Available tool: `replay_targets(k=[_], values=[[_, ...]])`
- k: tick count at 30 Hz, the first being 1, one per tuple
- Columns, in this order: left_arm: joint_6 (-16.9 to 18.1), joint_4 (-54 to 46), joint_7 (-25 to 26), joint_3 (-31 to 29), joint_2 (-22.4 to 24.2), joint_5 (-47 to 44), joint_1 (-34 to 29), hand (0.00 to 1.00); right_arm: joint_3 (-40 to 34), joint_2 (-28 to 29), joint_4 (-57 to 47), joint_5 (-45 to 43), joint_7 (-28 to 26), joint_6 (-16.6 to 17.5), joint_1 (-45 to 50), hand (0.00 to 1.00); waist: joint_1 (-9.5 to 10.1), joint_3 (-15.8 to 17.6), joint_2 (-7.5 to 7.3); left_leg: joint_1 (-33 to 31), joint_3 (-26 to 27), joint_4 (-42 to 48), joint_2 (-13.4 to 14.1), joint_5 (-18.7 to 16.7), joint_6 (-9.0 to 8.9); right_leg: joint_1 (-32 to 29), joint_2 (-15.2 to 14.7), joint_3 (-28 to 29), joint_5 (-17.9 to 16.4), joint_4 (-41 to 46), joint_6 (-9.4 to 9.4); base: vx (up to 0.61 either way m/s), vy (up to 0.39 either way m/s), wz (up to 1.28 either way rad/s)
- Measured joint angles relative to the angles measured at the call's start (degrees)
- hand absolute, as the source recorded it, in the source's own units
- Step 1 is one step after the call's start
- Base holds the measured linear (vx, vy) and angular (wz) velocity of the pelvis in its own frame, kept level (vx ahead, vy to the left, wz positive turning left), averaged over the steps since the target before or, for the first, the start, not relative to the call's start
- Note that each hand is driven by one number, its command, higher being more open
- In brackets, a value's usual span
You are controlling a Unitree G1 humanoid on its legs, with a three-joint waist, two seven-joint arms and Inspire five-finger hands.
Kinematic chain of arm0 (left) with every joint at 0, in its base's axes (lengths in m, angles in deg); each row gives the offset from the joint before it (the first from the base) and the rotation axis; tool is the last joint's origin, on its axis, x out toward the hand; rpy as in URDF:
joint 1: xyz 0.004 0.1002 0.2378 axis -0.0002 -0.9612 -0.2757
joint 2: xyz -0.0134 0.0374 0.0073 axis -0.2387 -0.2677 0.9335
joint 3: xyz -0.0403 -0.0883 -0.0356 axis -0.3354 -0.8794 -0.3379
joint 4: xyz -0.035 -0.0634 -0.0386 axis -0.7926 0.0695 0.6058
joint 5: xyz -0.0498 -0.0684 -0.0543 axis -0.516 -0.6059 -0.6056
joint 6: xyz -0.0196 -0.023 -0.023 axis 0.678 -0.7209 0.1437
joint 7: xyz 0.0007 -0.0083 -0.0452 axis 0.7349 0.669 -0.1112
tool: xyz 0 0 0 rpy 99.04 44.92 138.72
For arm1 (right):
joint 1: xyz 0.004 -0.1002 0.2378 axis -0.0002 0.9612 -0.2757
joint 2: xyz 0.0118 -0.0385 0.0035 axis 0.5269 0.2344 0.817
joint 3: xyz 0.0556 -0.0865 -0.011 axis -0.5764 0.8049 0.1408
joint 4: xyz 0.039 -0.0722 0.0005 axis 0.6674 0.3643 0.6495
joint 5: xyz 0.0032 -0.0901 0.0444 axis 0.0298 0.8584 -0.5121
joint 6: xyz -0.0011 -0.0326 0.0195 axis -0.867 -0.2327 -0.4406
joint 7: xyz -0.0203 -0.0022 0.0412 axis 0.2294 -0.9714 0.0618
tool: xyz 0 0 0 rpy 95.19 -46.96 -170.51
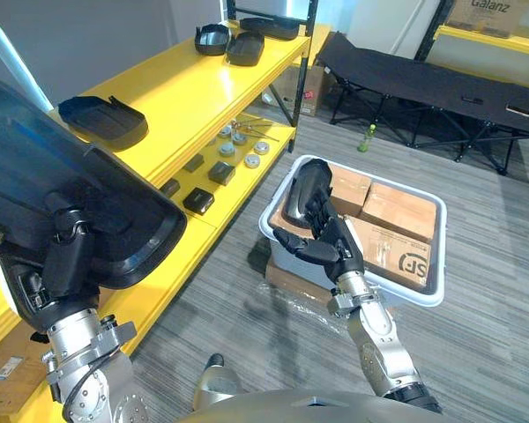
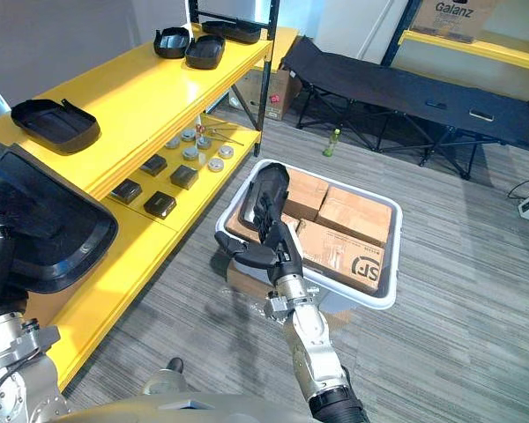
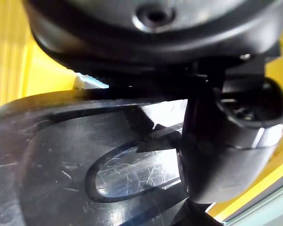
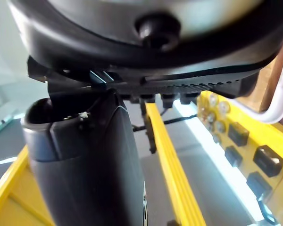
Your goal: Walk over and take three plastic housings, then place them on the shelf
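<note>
My left hand (image 1: 66, 256) is shut on a large black plastic housing (image 1: 62, 185), held at the near end of the yellow shelf (image 1: 189, 97); its thumb (image 3: 221, 141) presses the housing's scratched face (image 3: 85, 165). My right hand (image 1: 322, 242) is open beside a narrower black housing (image 1: 307, 189), lying on the boxes in the white bin (image 1: 423, 295); the hand's own thumb shows close up in the right wrist view. One more black housing (image 1: 101, 119) lies on the shelf's top board, and several more (image 1: 229, 42) sit at its far end.
The white bin holds cardboard boxes (image 1: 397, 220) and stands on the floor right of the shelf. The lower shelf board carries small dark blocks (image 1: 198, 201) and round metal parts (image 1: 238, 145). A black folding cot (image 1: 423, 84) and a green bottle (image 1: 368, 137) stand beyond.
</note>
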Motion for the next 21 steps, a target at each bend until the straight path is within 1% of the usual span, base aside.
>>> replay_targets(k=[3,4,5,9,11,12,14,15,16,17,18,19,21], values=[[-0.26,0.07,-0.01,1.40,-0.12,1.79,0.11,0.00,0.25,-0.07,0.00,0.13,0.04,-0.85,0.03,1.00,-0.24,-0.01,0.13,0.10,-1.07,-1.53,-0.09,1.38,0.12,0.14,-0.06,-1.22,-0.83,0.90,0.03,0.00,-0.012,0.23],[-0.30,0.08,-0.04,1.92,-0.16,1.80,0.14,0.00,0.25,-0.05,0.00,0.79,0.07,-0.85,0.02,1.00,-0.39,-0.04,0.19,0.09,-1.20,-2.11,-0.10,1.90,0.36,0.15,-0.06,-1.62,-1.10,1.08,-0.26,0.00,-0.027,0.38],[-0.49,0.24,-0.33,2.88,-0.19,1.81,0.30,0.00,0.23,-0.09,-0.01,2.49,0.12,-0.85,-0.01,1.00,-0.69,-0.06,0.37,0.05,-1.20,-3.35,-0.14,3.10,0.66,0.07,-0.20,-2.55,-1.63,1.77,-0.21,-0.01,-0.028,0.37],[-0.87,1.83,-1.52,5.17,-0.60,1.81,0.77,0.00,0.22,-0.18,-0.01,4.52,-0.13,-1.20,0.28,1.00,-1.00,-0.48,1.24,-0.39,0.13,-6.08,-0.27,5.77,2.31,-0.05,-0.72,-5.19,-2.73,3.22,-0.12,-0.02,-0.015,0.39],[-0.87,2.67,-1.77,5.56,-0.64,1.53,0.85,0.00,0.25,-0.18,-0.01,4.58,-0.24,-1.19,0.28,1.00,-0.96,-0.75,1.57,-0.90,2.21,-6.09,-0.27,6.58,2.15,-0.24,-1.09,-5.47,-2.82,3.77,-0.08,-0.01,0.012,0.18],[-0.87,2.70,-1.74,6.10,-0.62,1.53,0.80,0.00,0.47,-0.18,-0.01,4.67,-0.31,-1.19,0.23,1.00,-0.64,-0.78,1.59,-0.80,3.36,-6.09,-0.35,6.92,1.76,-0.41,-1.49,-5.37,-2.62,4.43,0.25,0.00,0.000,0.00],[-0.88,2.70,-1.71,6.73,-0.68,1.67,0.81,0.00,1.18,-0.16,-0.01,6.27,-0.34,-1.16,-0.34,1.00,-0.61,-0.85,1.48,-0.77,3.91,-6.09,-0.47,6.96,1.75,-1.17,-2.17,-4.91,-3.10,5.95,0.07,0.00,0.017,-0.01],[-0.99,2.78,-1.70,7.20,-0.93,1.77,0.95,0.00,1.88,-0.20,-0.03,6.61,-0.38,-1.07,-0.86,1.00,-0.72,-0.87,1.42,-0.91,3.91,-6.05,-0.80,6.96,1.75,-2.13,-2.97,-4.34,-4.22,8.07,-0.12,-0.04,0.032,0.01],[-0.99,3.04,-2.28,7.96,-1.49,1.66,1.26,0.00,2.28,-0.14,-0.09,6.59,-0.46,-1.00,-0.97,1.00,-0.93,-0.84,1.34,-1.01,3.66,-5.94,-1.22,6.94,1.79,-2.84,-3.71,-3.17,-5.90,10.38,-1.24,-0.06,0.021,0.11],[-0.99,3.19,-2.71,8.52,-2.01,1.55,1.50,0.00,2.46,-0.17,-0.11,6.59,-0.46,-0.97,-0.94,1.00,-1.11,-0.85,1.29,-1.13,3.17,-5.87,-1.45,6.79,2.05,-3.16,-3.74,-1.89,-7.11,11.45,-2.02,-0.09,-0.006,0.41],[-1.00,3.62,-4.46,9.35,-3.22,1.59,2.72,0.00,2.74,-0.17,-0.51,6.66,-0.34,-0.85,-0.72,1.00,-2.03,-0.94,0.92,-1.75,1.39,-5.66,-2.17,6.88,2.38,-4.41,-2.63,2.58,-10.37,13.53,-1.77,-0.12,-0.058,0.79],[-1.00,4.46,-6.50,10.43,-4.12,1.71,4.31,0.00,2.85,-0.23,-1.23,6.69,0.09,-0.68,-0.12,1.00,-3.08,-1.01,0.84,-1.96,-0.66,-6.29,-2.83,7.74,2.48,-5.60,-1.49,6.08,-12.70,15.23,-2.44,-0.12,-0.079,0.85],[-0.97,4.90,-8.37,11.68,-4.54,2.08,5.07,0.00,2.96,-0.39,-1.66,6.66,0.10,-0.64,0.50,1.00,-3.03,-1.52,1.04,-1.84,-1.22,-7.60,-2.84,8.72,2.27,-5.71,-1.52,5.52,-13.09,15.74,-2.23,-0.04,-0.069,0.42]])
